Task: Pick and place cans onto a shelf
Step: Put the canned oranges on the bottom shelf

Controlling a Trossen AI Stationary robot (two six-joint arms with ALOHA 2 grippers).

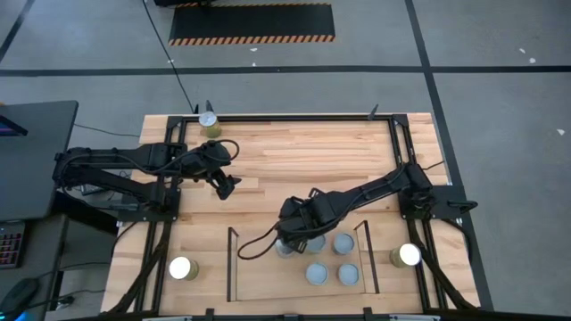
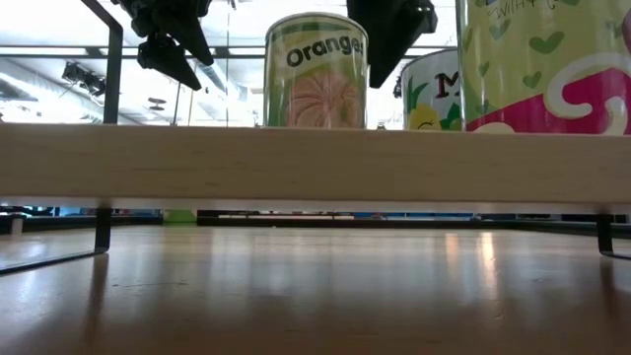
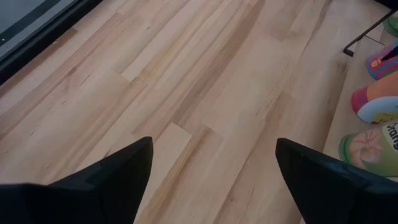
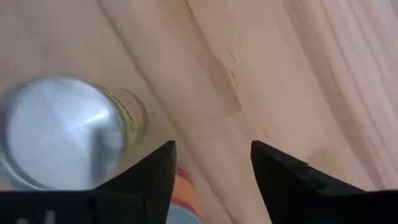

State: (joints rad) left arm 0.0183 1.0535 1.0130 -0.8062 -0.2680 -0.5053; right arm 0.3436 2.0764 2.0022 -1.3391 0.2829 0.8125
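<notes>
High view, edges: the shelf point(image 1: 234, 267) is seen near the table's point(image 1: 294, 152) front edge, bounded by thin black rods; five cans are grouped in its right half, among them one at point(image 1: 343, 242) and one at point(image 1: 317, 273).
High view, open room: a broad bare stretch of wood is left between the arms and the back edge. Single cans are placed at the back left point(image 1: 208, 120), front left point(image 1: 181, 267) and front right point(image 1: 409, 255).
High view, grippers: the right gripper point(image 1: 290, 234) is held over the shelf's cans; the left gripper point(image 1: 225, 185) is held over bare wood.
Low view, writing: "Orange" is read on a can point(image 2: 315, 71) on the shelf board point(image 2: 315, 163).
Left wrist view, tool: the fingers point(image 3: 115, 180) are spread wide, nothing held.
Right wrist view, tool: the fingers point(image 4: 149, 177) are parted and empty, a bright-topped can point(image 4: 62, 130) beside them.
</notes>
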